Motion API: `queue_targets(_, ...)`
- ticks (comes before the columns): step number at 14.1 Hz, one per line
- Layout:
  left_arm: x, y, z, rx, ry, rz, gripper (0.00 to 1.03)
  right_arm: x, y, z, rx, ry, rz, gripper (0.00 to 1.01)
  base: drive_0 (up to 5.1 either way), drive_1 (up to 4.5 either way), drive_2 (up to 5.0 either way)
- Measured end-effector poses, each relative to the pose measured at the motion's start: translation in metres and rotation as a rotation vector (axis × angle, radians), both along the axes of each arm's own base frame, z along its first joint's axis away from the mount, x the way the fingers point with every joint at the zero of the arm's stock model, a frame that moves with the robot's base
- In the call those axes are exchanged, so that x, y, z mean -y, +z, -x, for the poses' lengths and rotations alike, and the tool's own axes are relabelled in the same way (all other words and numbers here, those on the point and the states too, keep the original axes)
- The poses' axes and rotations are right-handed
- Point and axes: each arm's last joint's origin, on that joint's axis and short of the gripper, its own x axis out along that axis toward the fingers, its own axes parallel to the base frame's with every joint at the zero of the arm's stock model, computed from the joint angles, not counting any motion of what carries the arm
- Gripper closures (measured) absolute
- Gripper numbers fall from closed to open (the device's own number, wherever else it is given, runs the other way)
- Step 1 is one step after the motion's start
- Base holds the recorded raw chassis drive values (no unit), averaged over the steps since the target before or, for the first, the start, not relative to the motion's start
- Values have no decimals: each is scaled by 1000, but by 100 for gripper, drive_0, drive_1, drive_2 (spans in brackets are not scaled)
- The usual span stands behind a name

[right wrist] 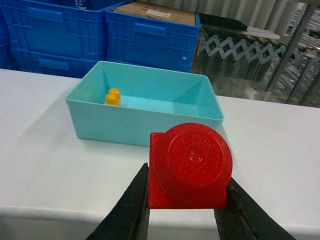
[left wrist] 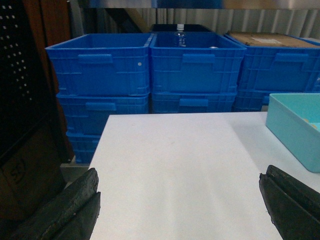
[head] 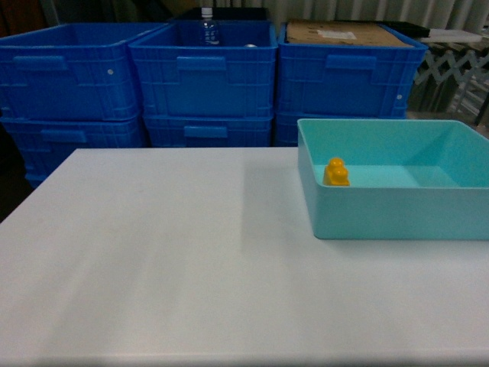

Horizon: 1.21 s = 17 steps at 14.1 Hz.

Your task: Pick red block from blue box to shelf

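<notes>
Right fingers: black fingers [right wrist: 132, 210] clenched on the small bright red studded plastic toy brick [right wrist: 190, 170], one finger on each flat side, stud facing the wrist camera.
Left fingers: black fingertips [left wrist: 75, 205] spread wide apart at the bottom corners of the left wrist view, holding nothing.
Red brick location: out of the tray, held over the white table [head: 153, 260], at 6 o'clock from the tray in the right wrist view.
Handling: probably light, stiff and smooth; flat opposite sides give the surest hold, and the glossy plastic could slip if squeezed loosely.
Tray: shallow pale turquoise plastic rectangular tray [right wrist: 145, 131] holds only a yellow two-stud brick [right wrist: 113, 97] at its 9 o'clock side.
Beyond: dark blue ribbed crates [head: 202, 76] stacked at 12 o'clock.
Shelf: steel uprights [right wrist: 292, 45] at 1 o'clock may be it; I cannot tell.
</notes>
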Motion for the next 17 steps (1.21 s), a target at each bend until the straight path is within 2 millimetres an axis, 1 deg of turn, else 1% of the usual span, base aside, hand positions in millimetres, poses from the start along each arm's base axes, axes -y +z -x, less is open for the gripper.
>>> queue_targets(17,0,0,0,0,0,0,5,0,0,0,0,0,0,72,-9,-411,392)
